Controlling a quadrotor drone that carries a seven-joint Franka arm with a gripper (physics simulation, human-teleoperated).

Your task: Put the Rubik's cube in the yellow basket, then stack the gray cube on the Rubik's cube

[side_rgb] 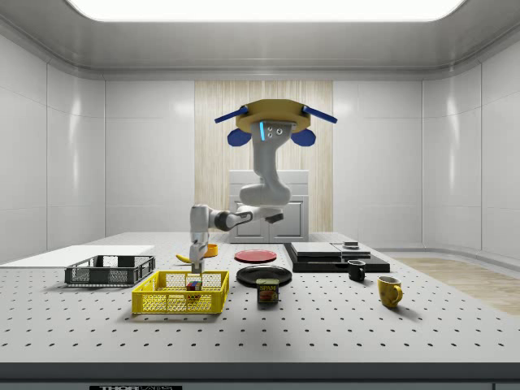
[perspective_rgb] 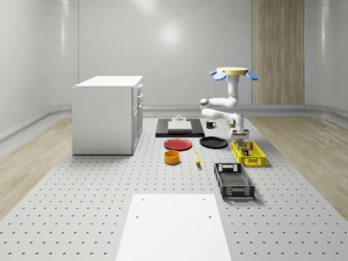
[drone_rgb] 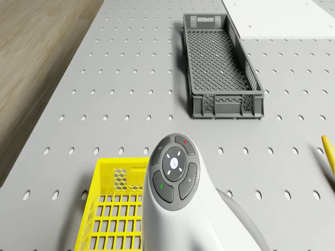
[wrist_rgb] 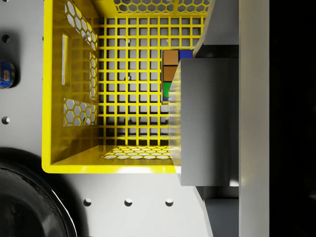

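Above the tabletop [perspective_rgb: 81, 217], the drone [side_rgb: 275, 122] hovers near the yellow basket [side_rgb: 180, 292], with the pincer [perspective_rgb: 238, 136] over it, clamped on the gray cube [wrist_rgb: 207, 121]. The Rubik's cube [wrist_rgb: 170, 74] lies inside the basket. Judged from this, the descent should stay vertical and centred so the block lands flat. The wrist view reveals their offset; the side view gives height.

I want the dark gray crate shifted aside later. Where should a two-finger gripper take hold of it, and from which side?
Probably the middle of one long wall of the dark gray crate, coming straight down from above with one finger inside and one outside. It lies flat and open-topped on the table. Its walls stand upright and thin, while the whole body looks too wide to span.
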